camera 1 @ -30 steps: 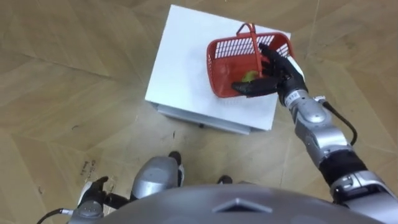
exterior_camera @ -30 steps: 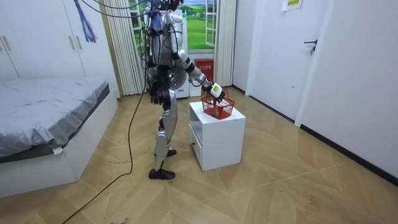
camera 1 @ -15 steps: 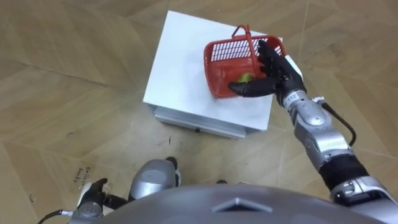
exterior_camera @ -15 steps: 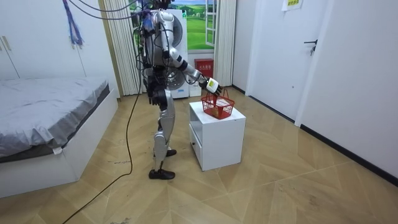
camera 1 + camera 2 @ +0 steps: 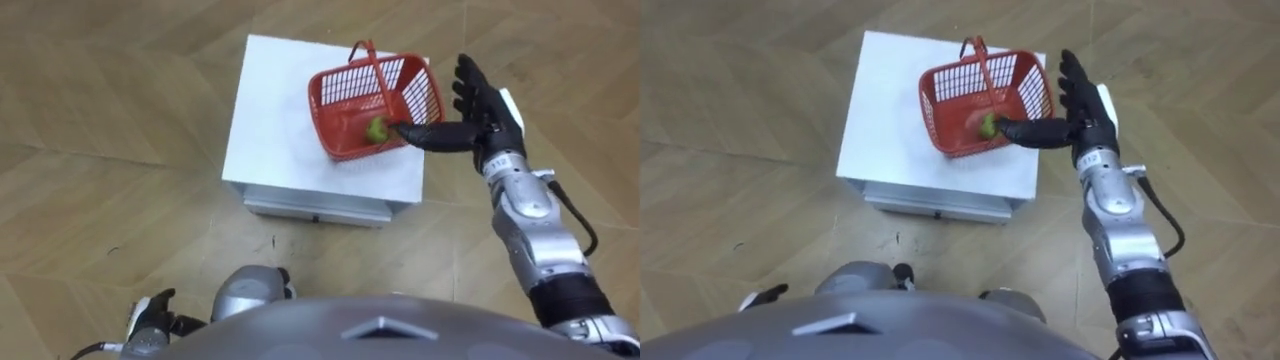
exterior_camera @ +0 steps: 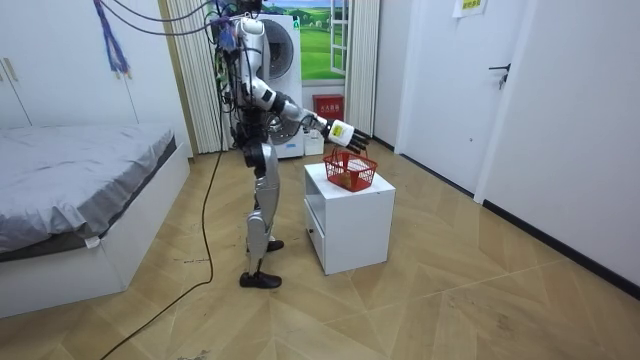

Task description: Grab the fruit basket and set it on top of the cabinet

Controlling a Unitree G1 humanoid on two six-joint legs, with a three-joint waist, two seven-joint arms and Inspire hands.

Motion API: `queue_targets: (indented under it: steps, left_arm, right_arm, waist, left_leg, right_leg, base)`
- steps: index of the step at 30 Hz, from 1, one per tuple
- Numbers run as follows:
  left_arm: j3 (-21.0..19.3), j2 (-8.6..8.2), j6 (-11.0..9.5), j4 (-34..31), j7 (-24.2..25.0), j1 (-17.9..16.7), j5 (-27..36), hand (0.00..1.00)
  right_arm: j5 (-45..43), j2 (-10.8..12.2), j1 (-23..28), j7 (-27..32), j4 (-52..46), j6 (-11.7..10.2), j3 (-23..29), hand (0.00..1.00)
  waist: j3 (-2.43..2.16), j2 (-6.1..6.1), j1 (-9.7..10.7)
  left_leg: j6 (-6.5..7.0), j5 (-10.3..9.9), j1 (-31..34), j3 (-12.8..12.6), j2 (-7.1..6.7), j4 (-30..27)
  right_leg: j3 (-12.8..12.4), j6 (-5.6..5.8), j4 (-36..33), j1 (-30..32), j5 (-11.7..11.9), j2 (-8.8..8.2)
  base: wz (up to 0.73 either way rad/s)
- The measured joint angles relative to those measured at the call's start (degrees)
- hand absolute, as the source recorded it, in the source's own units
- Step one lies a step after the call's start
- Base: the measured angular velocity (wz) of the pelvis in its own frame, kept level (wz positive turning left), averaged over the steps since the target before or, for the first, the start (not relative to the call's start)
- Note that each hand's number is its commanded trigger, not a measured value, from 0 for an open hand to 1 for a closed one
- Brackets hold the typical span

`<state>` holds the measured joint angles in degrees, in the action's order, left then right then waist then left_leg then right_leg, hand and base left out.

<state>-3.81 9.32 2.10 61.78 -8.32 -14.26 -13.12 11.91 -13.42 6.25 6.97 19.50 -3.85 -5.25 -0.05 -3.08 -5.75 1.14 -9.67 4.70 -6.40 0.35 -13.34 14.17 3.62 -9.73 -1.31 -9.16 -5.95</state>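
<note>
Stands at the white counter (image 5: pixel 275 125) with the right hand (image 5: pixel 487 108) raised just beside the red fruit basket (image 5: pixel 330 120). Holds the fingers (image 5: pixel 468 85) straight and spread, gripping nothing. Points the thumb over the basket's right rim toward a green fruit (image 5: pixel 377 128) inside; cannot tell whether it touches the mesh. Leaves the basket sitting on the counter, handle upright. Hangs the left hand (image 5: pixel 150 322) low at the side.

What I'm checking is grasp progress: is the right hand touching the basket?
Cannot tell. In the eye views the open right hand overlaps the basket rim with its thumb; the room view shows no plain gap.
</note>
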Motion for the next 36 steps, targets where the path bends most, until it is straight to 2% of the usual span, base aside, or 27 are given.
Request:
queue_targets:
  steps: [2,4,7,11,20,24,26,31,36]
  left_arm:
    - [-0.6,0.10,0.0,0.1,-0.8,0.1,0.1,0.00]
    - [-0.6,0.09,0.0,0.1,-1.5,0.2,0.1,0.00]
    - [-0.7,0.01,-0.2,0.1,-1.5,1.0,0.2,0.00]
    - [-0.8,0.03,-0.9,0.1,-1.5,1.0,0.1,0.00]
    - [-2.2,0.03,-1.2,0.0,-1.5,0.1,-0.1,0.00]
    - [-2.2,-0.20,-0.8,0.1,-1.6,-0.5,-0.1,0.00]
    - [-2.7,-0.51,-0.5,0.1,-1.5,-0.7,-0.8,0.00]
    - [-5.4,-2.20,2.4,0.4,-0.3,-1.8,-3.6,0.00]
    - [-5.6,-2.29,4.7,0.4,0.3,-1.5,-5.0,0.00]
  right_arm:
    - [0.2,0.0,1.2,1.5,0.4,-0.3,0.3,0.00]
    - [-0.9,0.2,1.7,2.4,4.9,-1.2,0.4,0.00]
    - [-2.5,1.4,1.9,3.0,13.8,-1.3,2.2,0.00]
    - [-4.1,1.6,2.4,2.8,22.4,-1.3,2.8,0.00]
    - [-8.9,2.4,5.0,-0.4,38.0,-1.2,4.3,0.00]
    - [-8.5,3.0,5.0,-2.2,43.4,-0.9,4.3,0.00]
    - [-8.5,3.3,5.0,-2.8,45.0,-0.1,4.3,0.00]
    - [-9.0,3.8,4.8,-4.9,49.2,2.7,5.4,0.00]
    - [-12.7,3.8,3.9,-6.6,52.8,5.9,6.1,0.00]
  waist:
    - [0.00,0.05,1.1]
    - [-0.05,-0.03,2.5]
    - [0.04,-0.11,3.2]
    - [0.09,0.19,4.3]
    - [0.06,0.03,4.1]
    - [0.11,0.47,3.9]
    - [0.13,0.60,3.8]
    - [0.19,0.90,3.9]
    - [0.16,1.07,4.1]
  left_leg:
    - [0.00,0.0,-0.9,-0.1,0.00,0.6]
    - [-0.05,-0.1,-1.6,-0.5,0.07,0.8]
    - [-0.05,-0.1,-2.5,-0.8,0.04,1.1]
    - [-0.05,0.0,-3.1,-1.6,0.09,1.7]
    - [-0.12,-0.1,-5.1,-2.3,0.11,2.6]
    - [-0.17,-0.2,-5.4,-2.3,0.19,2.5]
    - [-0.16,-0.3,-5.3,-2.3,0.21,2.3]
    - [-0.08,-0.9,-6.0,-2.4,0.23,1.8]
    - [0.01,-1.2,-6.4,-1.9,0.03,1.0]
  right_leg:
    - [0.1,0.00,0.0,-0.7,0.0,-0.01]
    - [0.1,0.00,0.0,-1.0,0.0,-0.01]
    - [-0.6,0.00,0.1,-1.8,0.0,0.00]
    - [-1.4,0.00,0.2,-1.7,0.0,0.01]
    - [-1.9,0.00,0.2,-2.6,0.0,0.04]
    - [-2.0,0.00,0.2,-2.9,0.0,0.09]
    - [-2.0,0.00,0.1,-3.0,0.0,0.09]
    - [-2.3,0.04,0.2,-4.1,-0.1,0.10]
    - [-1.9,0.06,0.3,-4.8,-0.5,-0.03]
  base:
    - [-0.07]
    - [-0.10]
    - [-0.05]
    - [-0.13]
    - [-0.05]
    - [-0.02]
    - [0.00]
    - [-0.01]
    - [0.04]
